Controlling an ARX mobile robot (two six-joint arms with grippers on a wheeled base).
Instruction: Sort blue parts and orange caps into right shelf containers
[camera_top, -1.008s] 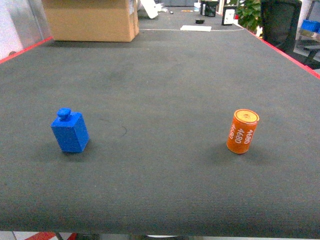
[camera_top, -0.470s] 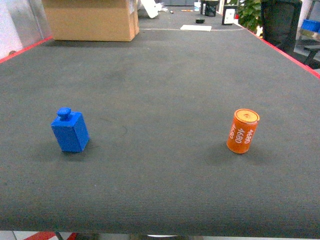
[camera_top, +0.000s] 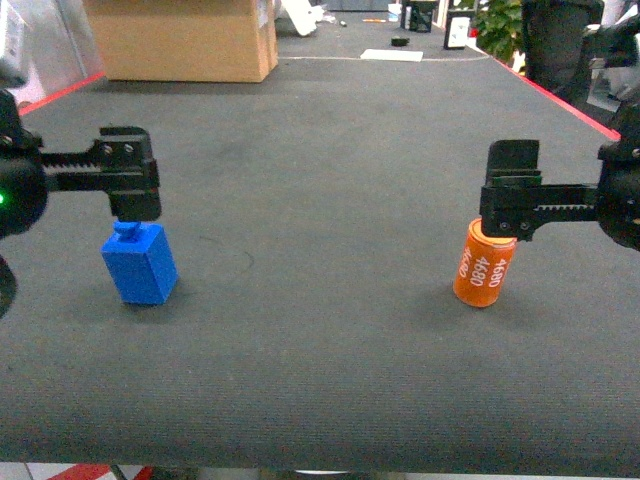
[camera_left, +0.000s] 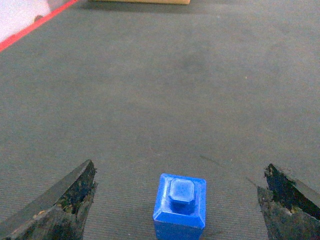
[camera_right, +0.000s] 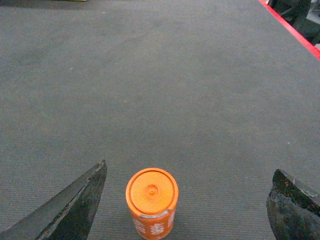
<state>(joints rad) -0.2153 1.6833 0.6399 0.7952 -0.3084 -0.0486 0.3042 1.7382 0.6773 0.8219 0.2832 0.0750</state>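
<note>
The blue part (camera_top: 140, 263), a glossy rectangular block with a small knob on top, stands upright on the left half of the bench (camera_top: 320, 350). The orange cap (camera_top: 484, 263), a short cylinder printed with white "4680" numerals down its side and a lighter disc on top, stands upright on the right half, well apart from the blue part.

The left end effector (camera_left: 177, 200) hangs just above the blue part, jaws spread wide to either side of it and not touching it. The right end effector (camera_right: 187, 200) hangs just above the orange cap, likewise spread wide and clear of it; the cap sits nearer the left jaw in the wrist view.

The bench is covered in dark grey, finely ribbed matting edged with a red strip (camera_top: 570, 95) along both sides. A cardboard box (camera_top: 185, 40) rests at the far left end. Beyond it lie a white sheet (camera_top: 392, 56), small dark items, a green plant (camera_top: 497, 28) and a black chair (camera_top: 562, 45).
</note>
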